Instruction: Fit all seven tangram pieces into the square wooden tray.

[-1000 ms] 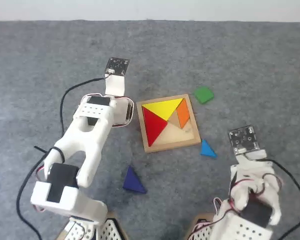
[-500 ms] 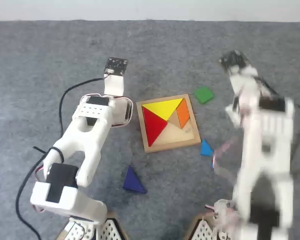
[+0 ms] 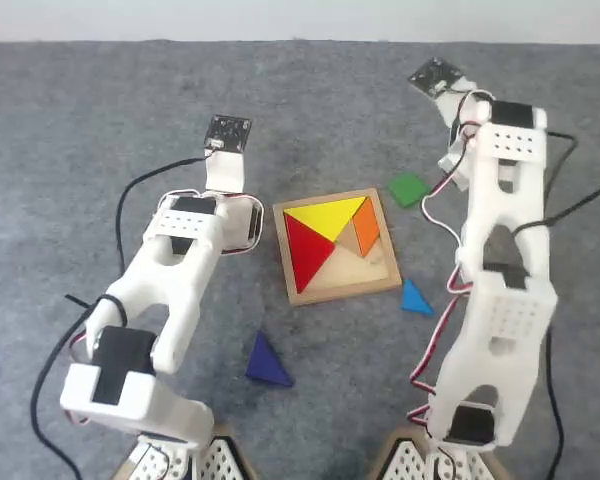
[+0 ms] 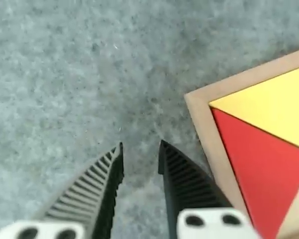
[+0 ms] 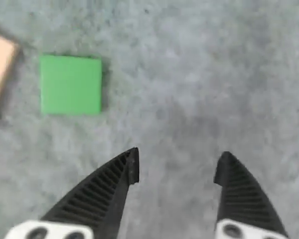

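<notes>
Grip tip: green square (image 5: 71, 84) looks thin, stiff and light, so pinch two opposite edges. Right gripper (image 5: 179, 159) sits near it, jaws wide apart

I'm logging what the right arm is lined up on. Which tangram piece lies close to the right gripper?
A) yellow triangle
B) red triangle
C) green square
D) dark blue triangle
C: the right wrist view shows the green square lying flat, close to the open right gripper.
</notes>
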